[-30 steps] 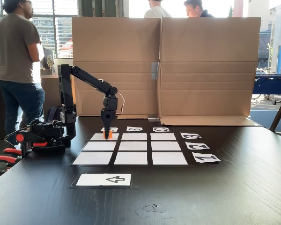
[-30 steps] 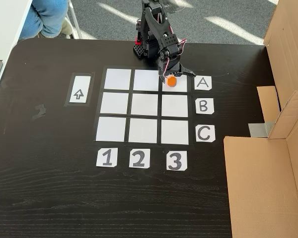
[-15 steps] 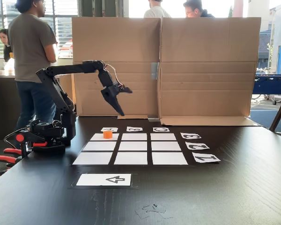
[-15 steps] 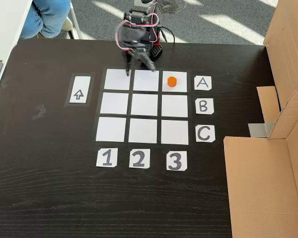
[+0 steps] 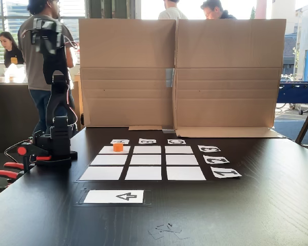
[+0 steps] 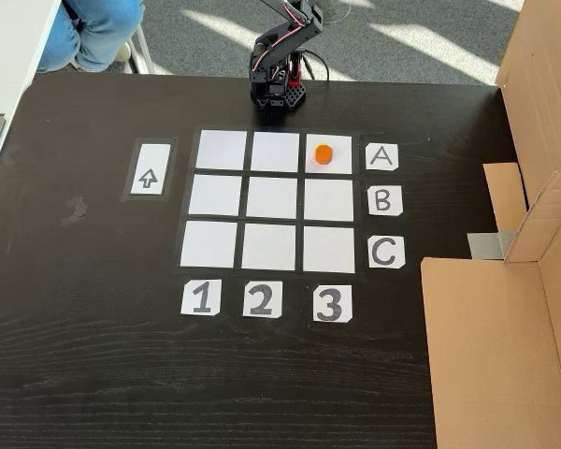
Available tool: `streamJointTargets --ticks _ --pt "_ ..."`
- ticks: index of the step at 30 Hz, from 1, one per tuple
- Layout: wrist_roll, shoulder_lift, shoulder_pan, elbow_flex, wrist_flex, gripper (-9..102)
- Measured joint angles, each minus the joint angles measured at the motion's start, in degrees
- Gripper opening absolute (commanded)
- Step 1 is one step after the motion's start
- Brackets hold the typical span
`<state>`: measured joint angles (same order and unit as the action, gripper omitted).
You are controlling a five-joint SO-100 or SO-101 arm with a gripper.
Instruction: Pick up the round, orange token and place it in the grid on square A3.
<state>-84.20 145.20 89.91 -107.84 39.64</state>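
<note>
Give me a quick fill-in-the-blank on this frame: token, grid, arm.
1. The orange token rests on the grid square in line with label A and number ____.
2. The arrow card lies beside column ____.
3. The arm is folded back and touches ____ grid squares.
4. The grid has ____ white squares.

Missing: 3; 1; no; nine

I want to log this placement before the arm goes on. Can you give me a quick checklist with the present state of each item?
1. Orange token on square A3, in line with the A label and 3 label: ok.
2. Token inside the square's edges: ok.
3. Token lying flat: ok.
4. Arm folded back, away from the grid: ok.
5. Gripper open or shut: cannot tell.
</note>
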Motion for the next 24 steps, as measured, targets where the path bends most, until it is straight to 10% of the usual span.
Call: streamJointTargets --ticks 11,24 --pt "-0.8 43.0 8.1 -55.7 2.0 0" --pt "-2.5 45.0 8.4 -67.1 0.7 0"
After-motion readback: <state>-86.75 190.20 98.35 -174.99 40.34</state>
